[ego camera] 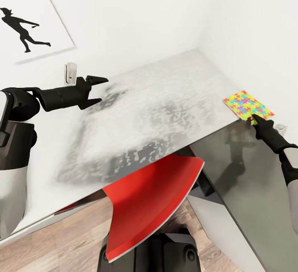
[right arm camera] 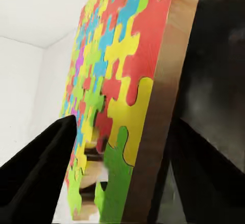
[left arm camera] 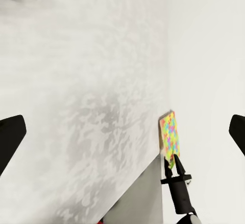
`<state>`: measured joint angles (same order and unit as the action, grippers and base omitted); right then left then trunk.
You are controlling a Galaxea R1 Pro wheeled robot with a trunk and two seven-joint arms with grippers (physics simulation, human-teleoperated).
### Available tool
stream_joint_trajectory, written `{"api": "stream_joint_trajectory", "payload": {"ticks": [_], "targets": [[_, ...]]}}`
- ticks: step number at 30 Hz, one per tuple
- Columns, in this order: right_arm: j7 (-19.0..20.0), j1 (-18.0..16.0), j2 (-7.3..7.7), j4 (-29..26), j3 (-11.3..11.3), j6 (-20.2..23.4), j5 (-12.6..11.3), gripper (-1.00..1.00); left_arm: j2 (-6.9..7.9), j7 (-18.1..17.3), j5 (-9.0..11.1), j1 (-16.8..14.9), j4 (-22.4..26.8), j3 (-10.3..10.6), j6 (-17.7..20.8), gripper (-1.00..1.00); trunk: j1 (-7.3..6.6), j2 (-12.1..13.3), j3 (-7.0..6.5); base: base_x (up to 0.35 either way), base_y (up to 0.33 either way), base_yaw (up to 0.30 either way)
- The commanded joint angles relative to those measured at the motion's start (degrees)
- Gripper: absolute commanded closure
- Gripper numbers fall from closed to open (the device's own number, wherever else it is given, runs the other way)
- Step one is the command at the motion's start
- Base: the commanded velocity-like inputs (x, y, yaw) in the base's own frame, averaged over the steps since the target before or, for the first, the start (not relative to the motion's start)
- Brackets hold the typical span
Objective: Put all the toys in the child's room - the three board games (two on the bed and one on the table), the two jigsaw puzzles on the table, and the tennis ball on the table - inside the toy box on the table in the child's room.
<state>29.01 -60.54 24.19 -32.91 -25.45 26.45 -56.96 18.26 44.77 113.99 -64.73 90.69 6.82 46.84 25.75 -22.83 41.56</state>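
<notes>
Rightward, right pincer [ego camera: 253,119] clamping jigsaw puzzle [ego camera: 248,104] edge at table [ego camera: 165,98] rim, left pincer [ego camera: 97,89] level, spread, empty.

White walls [ego camera: 136,19], silhouette picture [ego camera: 29,25], plank floor [ego camera: 62,243], perhaps wood

A thin board of interlocking jigsaw pieces [ego camera: 247,105] is held up in the right gripper at the long smooth-topped desk's right edge, by the near corner. The right gripper [ego camera: 253,119] is sitting at the board's near end. The left gripper [ego camera: 97,87] is hovering over the desk's left part, well apart. A flat curved chair seat [ego camera: 153,197] is sitting below the desk's front edge.
</notes>
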Motion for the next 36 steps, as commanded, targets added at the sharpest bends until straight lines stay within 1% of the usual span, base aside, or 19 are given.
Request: {"api": "stream_joint_trajectory", "payload": {"ticks": [1,10,18,29,36], "targets": [[0.0,0.0,-0.02,0.0,-0.1,0.4,-0.1,1.00,0.03,0.6,0.6,-0.1,0.0,0.0,-0.1,-1.00,0.04,-0.1,0.07,0.000,0.000,0.000],[0.1,0.1,0.04,-0.2,-0.1,0.4,-0.1,1.00,0.02,0.6,0.5,0.1,0.0,0.0,-0.1,-1.00,0.04,-0.1,0.07,0.000,0.000,0.000],[0.1,0.1,0.07,-1.2,-0.1,0.5,-0.1,1.00,0.02,0.2,0.1,1.7,0.5,0.0,-0.1,-1.00,0.04,-0.1,0.07,0.000,0.000,0.000],[0.2,0.3,0.07,-2.9,-0.1,1.1,-0.1,1.00,0.02,0.0,0.1,2.4,0.9,0.0,-0.1,-1.00,0.04,-0.1,0.07,0.000,0.000,0.000],[0.3,2.4,0.00,-6.5,0.0,1.4,-0.2,1.00,0.08,-0.2,0.0,3.0,1.0,-0.1,-0.1,-1.00,0.04,-0.1,0.07,0.000,0.000,0.000]]}}
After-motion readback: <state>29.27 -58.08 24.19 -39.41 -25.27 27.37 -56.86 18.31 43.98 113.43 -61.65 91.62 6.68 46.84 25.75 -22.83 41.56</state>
